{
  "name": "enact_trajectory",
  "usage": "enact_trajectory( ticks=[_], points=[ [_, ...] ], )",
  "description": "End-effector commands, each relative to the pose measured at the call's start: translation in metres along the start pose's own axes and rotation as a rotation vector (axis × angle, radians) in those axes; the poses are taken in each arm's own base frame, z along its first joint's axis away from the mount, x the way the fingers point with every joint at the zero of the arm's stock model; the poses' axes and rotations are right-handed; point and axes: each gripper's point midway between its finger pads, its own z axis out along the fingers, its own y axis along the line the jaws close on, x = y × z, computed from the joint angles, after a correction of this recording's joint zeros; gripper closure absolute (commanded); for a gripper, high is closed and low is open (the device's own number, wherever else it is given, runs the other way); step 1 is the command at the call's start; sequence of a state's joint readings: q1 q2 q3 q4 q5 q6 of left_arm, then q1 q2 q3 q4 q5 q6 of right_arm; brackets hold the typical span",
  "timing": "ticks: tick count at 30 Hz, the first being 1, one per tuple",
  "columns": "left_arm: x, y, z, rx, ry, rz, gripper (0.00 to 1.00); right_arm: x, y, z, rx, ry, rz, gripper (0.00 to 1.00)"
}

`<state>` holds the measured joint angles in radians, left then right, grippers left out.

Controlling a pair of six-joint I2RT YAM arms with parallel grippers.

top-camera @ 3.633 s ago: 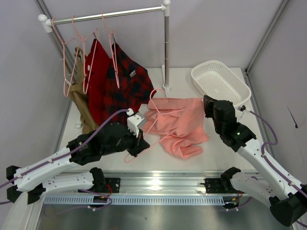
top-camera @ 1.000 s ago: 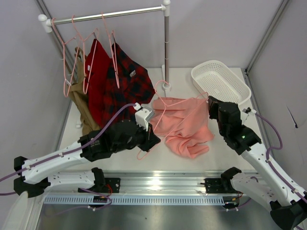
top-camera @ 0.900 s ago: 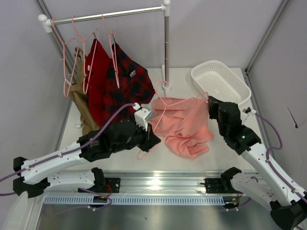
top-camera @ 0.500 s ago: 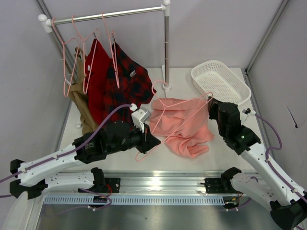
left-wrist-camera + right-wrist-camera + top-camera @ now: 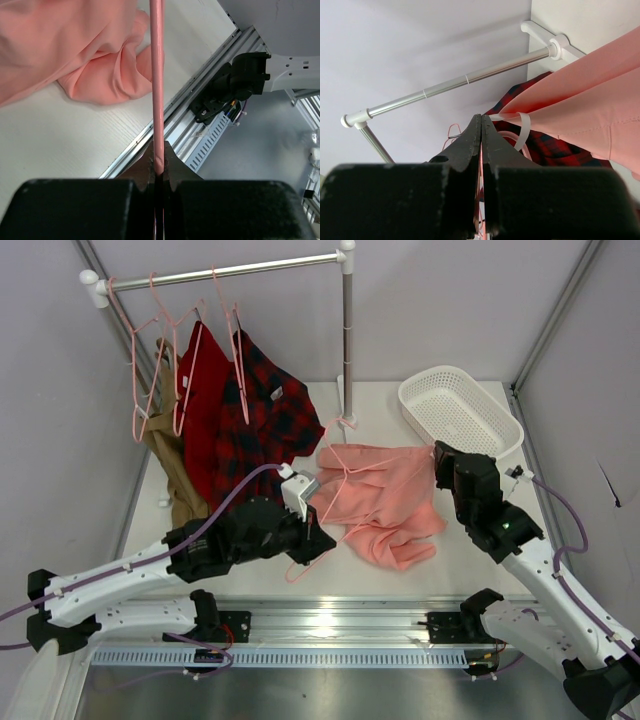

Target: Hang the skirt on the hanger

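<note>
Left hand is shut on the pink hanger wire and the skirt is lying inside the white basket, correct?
Not quite. The left hand is shut on the hanger, but the skirt hangs from the right gripper beside the basket, not inside it, as the top external view shows.

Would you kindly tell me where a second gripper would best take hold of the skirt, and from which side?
I would pinch the bunched fold at the near edge of the skirt, coming down from the arms' side. There the cloth humps up off the table, giving something to close on; its middle slopes upward, and its far right corner appears held by the right gripper.
</note>
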<state>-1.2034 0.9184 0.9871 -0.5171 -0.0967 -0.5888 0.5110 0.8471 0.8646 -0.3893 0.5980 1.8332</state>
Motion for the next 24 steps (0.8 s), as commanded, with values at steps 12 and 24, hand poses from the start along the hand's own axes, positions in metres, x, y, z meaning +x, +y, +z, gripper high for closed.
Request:
enact_trajectory(
  ticks=[12, 24],
  points=[
    [-0.004, -0.012, -0.001, 0.041, -0.016, -0.022, 1.0, -0.008, 0.027, -0.003, -0.081, -0.046, 0.069, 1.0],
    [0.002, -0.002, -0.014, 0.021, -0.028, -0.019, 1.0, 0.001, 0.062, 0.02, -0.14, 0.048, -0.395, 1.0]
  ],
)
